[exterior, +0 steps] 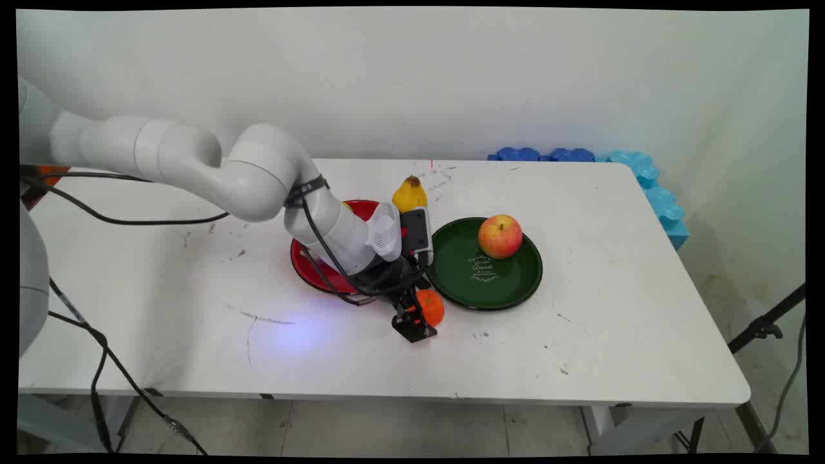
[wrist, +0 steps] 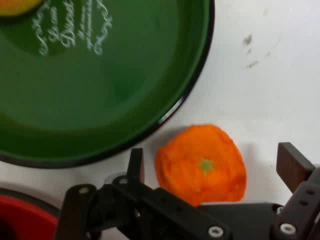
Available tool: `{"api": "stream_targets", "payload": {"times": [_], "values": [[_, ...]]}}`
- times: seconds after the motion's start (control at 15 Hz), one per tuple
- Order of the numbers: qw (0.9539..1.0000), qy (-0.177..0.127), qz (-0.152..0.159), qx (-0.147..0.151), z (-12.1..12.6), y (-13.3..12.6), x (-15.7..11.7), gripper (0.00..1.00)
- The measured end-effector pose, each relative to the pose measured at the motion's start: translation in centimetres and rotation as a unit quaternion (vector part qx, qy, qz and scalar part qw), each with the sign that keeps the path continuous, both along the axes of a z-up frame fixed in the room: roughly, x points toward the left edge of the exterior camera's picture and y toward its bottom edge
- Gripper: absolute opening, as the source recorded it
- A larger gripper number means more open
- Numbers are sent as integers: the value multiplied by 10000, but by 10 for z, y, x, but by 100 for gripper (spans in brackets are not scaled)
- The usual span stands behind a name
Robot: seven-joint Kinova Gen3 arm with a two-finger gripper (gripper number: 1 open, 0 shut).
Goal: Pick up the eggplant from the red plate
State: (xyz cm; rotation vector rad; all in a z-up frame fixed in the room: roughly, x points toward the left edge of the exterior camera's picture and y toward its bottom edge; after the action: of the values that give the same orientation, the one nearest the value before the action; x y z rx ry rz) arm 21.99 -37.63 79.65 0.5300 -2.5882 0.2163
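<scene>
An orange (exterior: 430,307) (wrist: 201,164) lies on the white table just in front of a green plate (exterior: 464,283) (wrist: 100,90). My gripper (exterior: 417,322) (wrist: 212,167) is low over it and open, one finger (wrist: 136,166) on each side of the fruit, not pressing on it. An apple (exterior: 500,236) sits on the green plate's far side. A red plate (exterior: 309,267) (wrist: 20,220) lies left of the green one, half hidden by my arm. A pear (exterior: 410,194) rests behind the plates.
Blue foam blocks (exterior: 644,187) run along the table's far right edge and corner. A black stand leg (exterior: 767,322) is on the floor at right. Black cables (exterior: 97,361) hang at the left. Bare tabletop stretches to the front and right.
</scene>
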Motion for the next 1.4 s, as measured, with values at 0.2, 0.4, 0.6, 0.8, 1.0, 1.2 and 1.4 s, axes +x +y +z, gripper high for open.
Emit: {"api": "stream_targets", "payload": {"times": [0.2, 0.4, 0.6, 0.8, 1.0, 1.2, 1.4], "values": [[9999, 63, -9, -83, 20, -1, -2, 100], [9997, 168, 1, -191, 52, -3, -5, 100], [9994, 254, -16, -252, 100, -4, -2, 100], [9992, 276, -86, -268, 147, -3, 13, 100], [9992, 269, -140, -248, 174, -1, 30, 100], [9992, 253, -222, -192, 206, 6, 61, 100], [9990, 326, -247, -175, 227, 13, 87, 100]]}}
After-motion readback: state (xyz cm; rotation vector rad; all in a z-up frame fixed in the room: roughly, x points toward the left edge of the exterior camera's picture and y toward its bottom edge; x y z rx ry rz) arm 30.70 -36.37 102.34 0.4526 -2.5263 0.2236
